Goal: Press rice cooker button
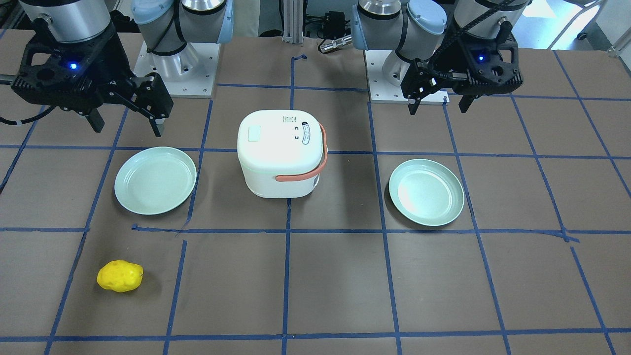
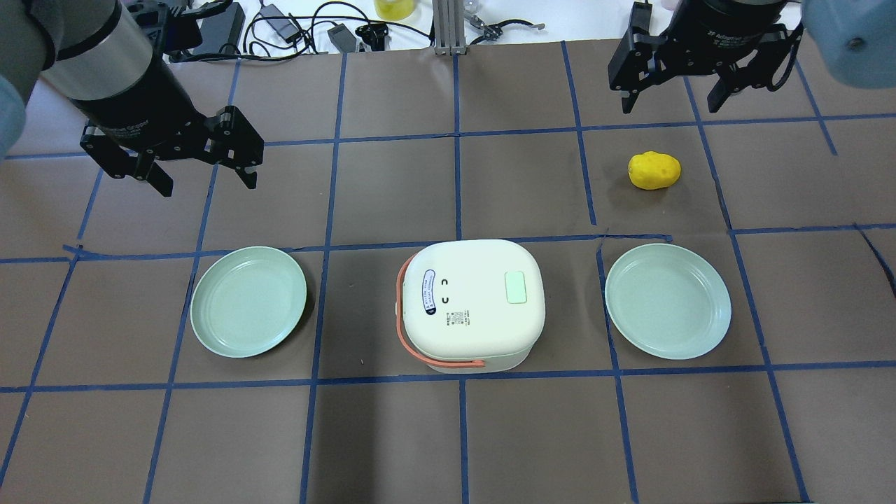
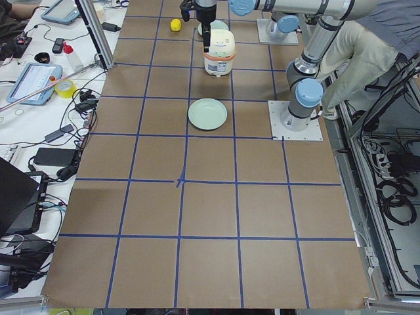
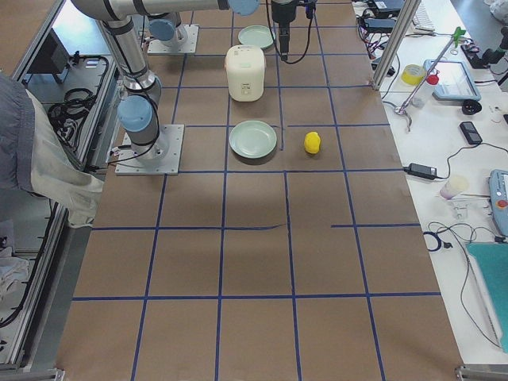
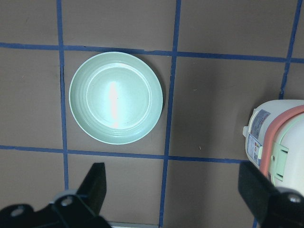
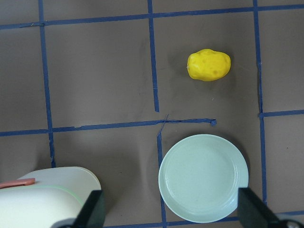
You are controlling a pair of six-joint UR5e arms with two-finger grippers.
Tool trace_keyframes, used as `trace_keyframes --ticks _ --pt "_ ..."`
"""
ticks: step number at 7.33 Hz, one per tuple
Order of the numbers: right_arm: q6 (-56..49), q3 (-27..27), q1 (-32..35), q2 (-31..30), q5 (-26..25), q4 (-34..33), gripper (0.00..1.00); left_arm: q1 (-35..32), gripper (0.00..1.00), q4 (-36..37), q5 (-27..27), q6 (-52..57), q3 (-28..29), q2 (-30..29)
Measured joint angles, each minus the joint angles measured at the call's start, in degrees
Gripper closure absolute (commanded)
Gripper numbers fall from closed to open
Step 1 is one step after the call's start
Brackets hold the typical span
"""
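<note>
The white rice cooker [image 2: 476,308] with a salmon handle stands at the table's middle, lid shut. A pale green rectangular button [image 2: 516,287] sits on its lid and also shows in the front view [image 1: 254,133]. My left gripper [image 2: 208,183] hovers open and empty above the table, beyond the left plate and well left of the cooker. My right gripper [image 2: 668,105] hovers open and empty at the far right, beyond the potato. In the left wrist view the cooker [image 5: 280,142] shows at the right edge. In the right wrist view the cooker [image 6: 47,194] shows at the lower left.
Two pale green plates flank the cooker, one on the left [image 2: 248,301] and one on the right [image 2: 668,301]. A yellow potato [image 2: 654,170] lies beyond the right plate. Cables and tools lie past the table's far edge.
</note>
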Motion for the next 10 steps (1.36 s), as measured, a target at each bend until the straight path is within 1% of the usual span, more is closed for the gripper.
trace_keyframes --ticks 6,9,10 --pt "0.00 -0.01 0.03 0.02 -0.04 0.29 0.00 0.00 0.00 0.00 0.00 0.00 0.00 0.00" --pt "0.00 -0.20 0.11 0.00 -0.08 3.24 0.00 0.00 0.00 0.00 0.00 0.01 0.00 0.00" --pt "0.00 -0.21 0.15 0.00 -0.07 3.69 0.02 0.00 0.00 0.00 0.00 0.01 0.00 0.00"
